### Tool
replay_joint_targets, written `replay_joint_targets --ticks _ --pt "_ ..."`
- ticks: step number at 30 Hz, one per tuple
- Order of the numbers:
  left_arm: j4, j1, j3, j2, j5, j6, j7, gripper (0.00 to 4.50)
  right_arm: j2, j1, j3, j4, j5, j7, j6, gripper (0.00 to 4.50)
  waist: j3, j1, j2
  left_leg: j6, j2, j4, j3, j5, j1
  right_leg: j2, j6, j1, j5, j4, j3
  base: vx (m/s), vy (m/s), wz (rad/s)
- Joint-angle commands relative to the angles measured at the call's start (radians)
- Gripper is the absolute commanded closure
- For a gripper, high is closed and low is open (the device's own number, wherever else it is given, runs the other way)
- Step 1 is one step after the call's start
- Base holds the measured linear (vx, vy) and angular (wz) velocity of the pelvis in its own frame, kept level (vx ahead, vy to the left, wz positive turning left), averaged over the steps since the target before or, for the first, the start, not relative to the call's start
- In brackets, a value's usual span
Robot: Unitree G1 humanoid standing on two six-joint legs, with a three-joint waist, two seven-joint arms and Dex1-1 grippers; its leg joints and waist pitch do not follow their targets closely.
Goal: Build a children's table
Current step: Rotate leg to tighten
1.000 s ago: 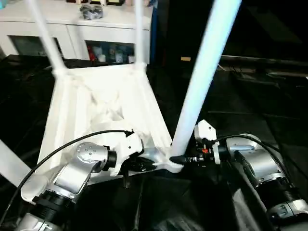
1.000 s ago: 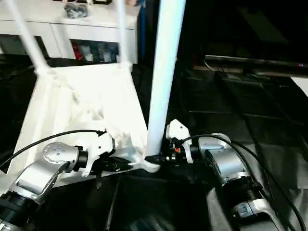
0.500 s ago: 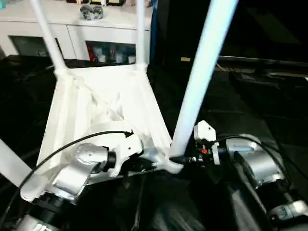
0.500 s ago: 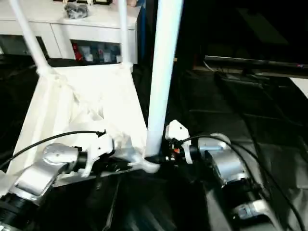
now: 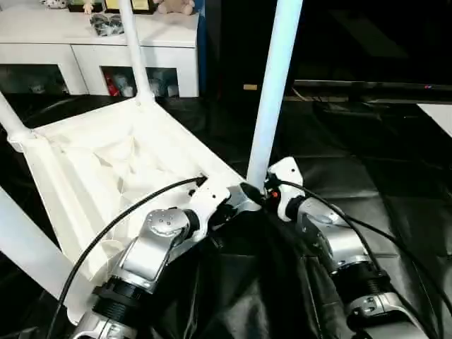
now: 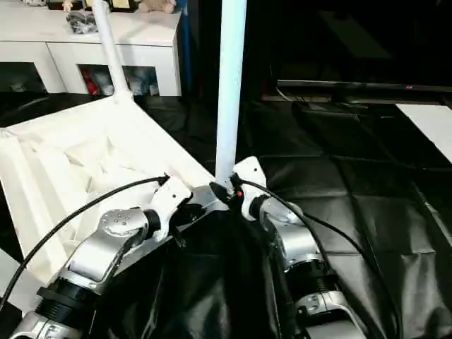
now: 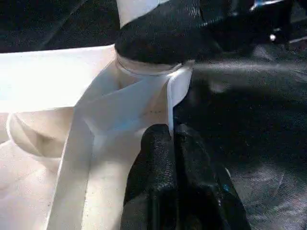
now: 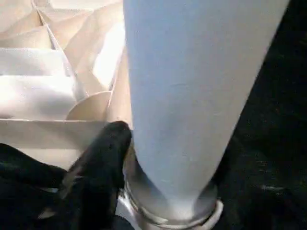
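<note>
Upside down on the black-covered bench (image 5: 367, 176), the table (image 5: 106, 166) lies with its ribbed underside up and its legs rising from the corner sockets. The near leg (image 5: 272, 85) stands upright in the near right corner socket (image 7: 153, 76). At that socket both claws meet. The left claw (image 7: 171, 143) has its fingers pressed together on the thin rim of the top, just beside the socket. The right claw (image 5: 256, 194) reaches around the foot of the near leg; one black finger (image 8: 98, 158) touches the leg's base, and I cannot tell how far its fingers stand apart. Beyond the table stands a white cabinet (image 5: 78, 49).
</note>
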Motion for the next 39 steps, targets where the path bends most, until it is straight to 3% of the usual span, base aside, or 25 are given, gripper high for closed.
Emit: replay_joint_targets --ticks 1,4,5,9,13,15,17,21,26,30,35,39 --pt "-0.023 -0.021 -0.054 -0.033 -0.030 -0.050 -0.013 4.50 0.050 0.018 0.075 -0.004 0.024 0.074 0.022 1.44 -0.046 0.006 0.002 0.025 0.022 -0.069 -0.010 -0.309 -0.002 -0.064 -0.115 0.038 -0.415 -0.096 0.047 0.000 0.000 0.00" --pt "-0.026 -0.009 -0.048 -0.019 -0.027 -0.056 -0.021 4.50 0.014 0.035 0.075 -0.038 0.018 0.102 0.017 1.25 -0.046 0.008 0.006 0.026 0.023 -0.070 -0.009 -0.312 -0.001 -0.063 -0.123 0.039 -0.396 -0.095 0.048 0.000 0.000 0.00" --pt "-0.024 -0.008 -0.042 -0.012 -0.026 -0.062 -0.026 4.50 -0.015 0.048 0.081 -0.062 0.013 0.133 0.011 0.99 -0.046 0.010 0.007 0.026 0.024 -0.069 -0.009 -0.313 0.000 -0.063 -0.125 0.037 -0.392 -0.095 0.049 0.000 0.000 0.00" --pt "-0.022 -0.007 -0.033 0.001 -0.027 -0.067 -0.033 4.50 -0.058 0.067 0.089 -0.101 0.021 0.198 0.012 0.91 -0.050 0.022 0.006 0.043 0.024 -0.065 -0.004 -0.262 -0.004 -0.062 -0.151 0.044 -0.298 -0.083 0.052 0.000 0.000 0.00" --pt "-0.003 -0.015 -0.012 0.035 -0.032 -0.109 -0.051 4.50 -0.165 0.091 0.059 -0.156 0.067 0.317 0.007 0.91 -0.051 0.032 0.001 0.059 0.024 -0.061 0.000 -0.243 0.002 -0.061 -0.162 0.042 -0.284 -0.082 0.053 0.000 0.000 0.00" --pt "-0.002 -0.012 -0.003 0.061 -0.040 -0.129 -0.077 4.50 -0.220 0.105 0.042 -0.191 0.095 0.389 0.011 0.91 -0.051 0.040 0.003 0.070 0.025 -0.060 0.000 -0.218 -0.006 -0.063 -0.162 0.047 -0.275 -0.078 0.053 0.000 0.000 0.00" --pt "-0.003 -0.009 0.002 0.075 -0.045 -0.133 -0.093 4.50 -0.252 0.111 0.032 -0.204 0.104 0.423 0.007 0.91 -0.050 0.044 0.002 0.072 0.024 -0.061 0.000 -0.213 -0.006 -0.062 -0.150 0.047 -0.292 -0.081 0.052 0.000 0.000 0.00" --pt "-0.008 0.010 0.011 0.139 -0.082 -0.187 -0.187 4.50 -0.378 0.114 -0.046 -0.191 0.143 0.498 0.027 0.91 -0.049 0.047 0.006 0.071 0.023 -0.061 -0.003 -0.226 -0.007 -0.062 -0.140 0.048 -0.333 -0.084 0.049 0.000 0.000 0.00" --pt "-0.041 0.038 -0.008 0.184 -0.134 -0.240 -0.316 4.50 -0.405 0.089 -0.092 -0.129 0.128 0.414 0.047 0.91 -0.050 0.044 0.006 0.066 0.021 -0.058 0.001 -0.212 -0.004 -0.061 -0.156 0.044 -0.324 -0.084 0.048 0.000 0.000 0.00" --pt "-0.053 0.050 -0.024 0.199 -0.171 -0.279 -0.391 4.50 -0.364 0.064 -0.123 -0.085 0.107 0.271 0.042 0.91 -0.053 0.048 0.014 0.059 0.022 -0.057 0.002 -0.189 0.000 -0.060 -0.179 0.043 -0.273 -0.076 0.050 0.000 0.000 0.00" --pt "-0.049 0.044 -0.039 0.196 -0.208 -0.329 -0.451 4.50 -0.304 0.051 -0.119 -0.068 0.100 0.200 0.024 0.91 -0.053 0.052 0.019 0.052 0.026 -0.057 0.005 -0.196 0.005 -0.060 -0.189 0.038 -0.255 -0.072 0.052 0.000 0.000 0.00" --pt "-0.035 0.033 -0.049 0.194 -0.213 -0.356 -0.485 4.50 -0.266 0.052 -0.100 -0.086 0.103 0.173 0.030 0.91 -0.056 0.060 0.023 0.057 0.027 -0.056 0.005 -0.160 -0.001 -0.061 -0.190 0.043 -0.211 -0.064 0.053 0.000 0.000 0.00"
